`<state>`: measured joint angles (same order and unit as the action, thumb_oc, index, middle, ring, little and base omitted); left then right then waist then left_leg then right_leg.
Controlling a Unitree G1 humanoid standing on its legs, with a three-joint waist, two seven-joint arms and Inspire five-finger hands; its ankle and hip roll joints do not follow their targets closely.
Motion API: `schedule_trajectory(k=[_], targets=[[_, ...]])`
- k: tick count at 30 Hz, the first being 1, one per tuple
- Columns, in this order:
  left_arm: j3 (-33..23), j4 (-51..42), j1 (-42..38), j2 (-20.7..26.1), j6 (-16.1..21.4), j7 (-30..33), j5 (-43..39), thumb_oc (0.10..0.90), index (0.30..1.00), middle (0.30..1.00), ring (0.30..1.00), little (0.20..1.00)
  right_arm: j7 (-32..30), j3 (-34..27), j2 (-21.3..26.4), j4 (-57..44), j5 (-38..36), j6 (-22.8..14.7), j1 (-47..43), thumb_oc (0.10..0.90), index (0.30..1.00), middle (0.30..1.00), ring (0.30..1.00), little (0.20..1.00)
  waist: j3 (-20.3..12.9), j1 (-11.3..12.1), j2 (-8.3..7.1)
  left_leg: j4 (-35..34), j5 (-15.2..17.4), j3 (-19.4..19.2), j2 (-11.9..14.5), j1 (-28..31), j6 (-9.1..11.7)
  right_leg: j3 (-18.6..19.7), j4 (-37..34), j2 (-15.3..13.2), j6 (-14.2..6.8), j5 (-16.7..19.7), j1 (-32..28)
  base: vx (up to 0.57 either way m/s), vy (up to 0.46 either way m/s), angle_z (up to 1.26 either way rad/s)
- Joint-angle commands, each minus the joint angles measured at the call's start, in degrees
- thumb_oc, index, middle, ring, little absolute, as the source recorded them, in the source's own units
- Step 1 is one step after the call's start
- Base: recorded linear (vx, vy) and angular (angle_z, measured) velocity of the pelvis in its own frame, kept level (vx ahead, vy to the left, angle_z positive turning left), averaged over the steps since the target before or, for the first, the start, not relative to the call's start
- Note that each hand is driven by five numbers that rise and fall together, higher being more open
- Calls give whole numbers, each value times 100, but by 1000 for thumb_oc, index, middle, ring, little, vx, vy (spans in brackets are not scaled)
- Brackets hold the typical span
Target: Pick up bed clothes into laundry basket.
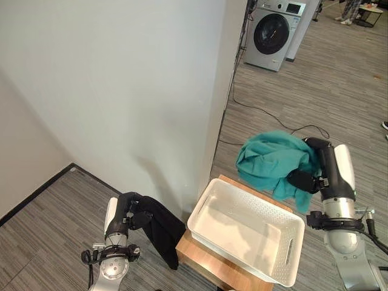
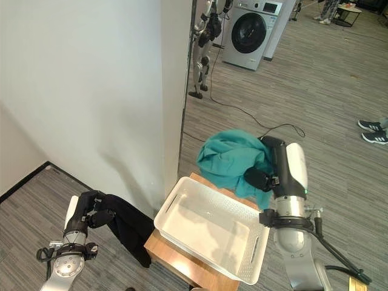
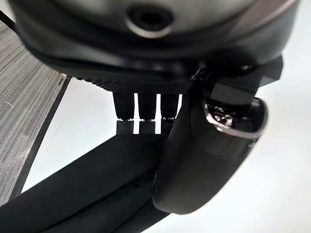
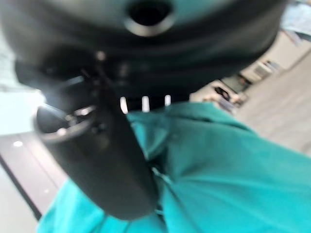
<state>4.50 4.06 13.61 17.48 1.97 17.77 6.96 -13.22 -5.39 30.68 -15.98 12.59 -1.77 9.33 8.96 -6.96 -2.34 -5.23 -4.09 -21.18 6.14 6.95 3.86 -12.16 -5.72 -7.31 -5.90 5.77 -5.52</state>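
A teal garment (image 1: 270, 159) hangs bunched from my right hand (image 1: 309, 173), whose fingers and thumb are curled into it; the right wrist view shows the thumb (image 4: 104, 160) pressed on the teal cloth (image 4: 228, 174). It hangs just past the far right corner of the white laundry basket (image 1: 291, 248). My left hand (image 1: 130, 209) is shut on a black garment (image 1: 160, 233) that droops beside the basket's left end; the left wrist view shows the thumb (image 3: 209, 155) over the black cloth (image 3: 92, 189).
The basket rests on a low wooden stand (image 1: 209, 267). A white wall (image 1: 121, 91) with a corner stands just behind. A washing machine (image 1: 273, 33) is at the back, and a black cord (image 1: 260, 109) lies on the wood floor. A person's shoes (image 2: 373, 130) show at the right.
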Motion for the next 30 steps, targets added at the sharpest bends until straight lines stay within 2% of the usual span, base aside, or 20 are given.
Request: schedule_trajectory(k=[1, 11, 20, 21, 22, 26, 30], targets=[[-190, -523, -480, 195, 508, 157, 113, 400, 300, 300, 300, 300, -109, -180, 39, -102, 253, -314, -576, 400, 300, 300, 300, 300, -234, 13, -71, 23, 519, 5, 503, 180, 173, -157, 72, -256, -322, -912, -494, 0, -16, -3], [-42, -346, -442, 200, 478, 86, 27, 400, 300, 300, 300, 300, 74, 821, -313, 1352, 655, 7, -449, 400, 300, 300, 300, 300, -93, 154, -27, 23, 478, 103, 522, 166, 203, -219, 72, -225, -278, -940, -512, 0, 0, 0], [2, -174, -489, 225, 497, -8, -51, 400, 300, 300, 300, 300, 105, 1231, -517, 2537, 451, 84, -755, 400, 300, 300, 300, 300, -21, 279, -4, 23, 443, 214, 500, 128, 212, -271, 72, -216, -259, -966, -546, 5, -20, 10], [32, -120, -518, 228, 502, -25, -82, 400, 300, 300, 300, 300, 119, 1321, -577, 2815, 365, 117, -839, 573, 559, 559, 559, 559, -7, 319, 6, 23, 425, 247, 492, 111, 216, -285, 72, -213, -253, -965, -548, 0, 0, 0], [55, -99, -530, 227, 508, -43, -100, 400, 300, 300, 300, 300, 130, 1379, -603, 2958, 344, 135, -900, 800, 900, 900, 900, 900, 3, 345, 10, 23, 415, 262, 486, 96, 217, -293, 72, -212, -249, -963, -553, -6, -31, 9], [36, -3, -616, 244, 505, -65, -180, 400, 300, 300, 300, 300, 73, 1507, -602, 3307, 437, 203, -1130, 800, 900, 900, 900, 900, 35, 417, 39, 23, 383, 330, 489, 42, 237, -335, 72, -206, -235, -979, -556, -9, -17, 6], [-30, 36, -616, 238, 507, -20, -219, 400, 300, 300, 300, 300, 7, 1447, -568, 3243, 440, 217, -1201, 800, 900, 900, 900, 900, 54, 449, 67, 23, 338, 380, 513, 14, 264, -374, 72, -170, -211, -1012, -569, -30, -27, 5]])
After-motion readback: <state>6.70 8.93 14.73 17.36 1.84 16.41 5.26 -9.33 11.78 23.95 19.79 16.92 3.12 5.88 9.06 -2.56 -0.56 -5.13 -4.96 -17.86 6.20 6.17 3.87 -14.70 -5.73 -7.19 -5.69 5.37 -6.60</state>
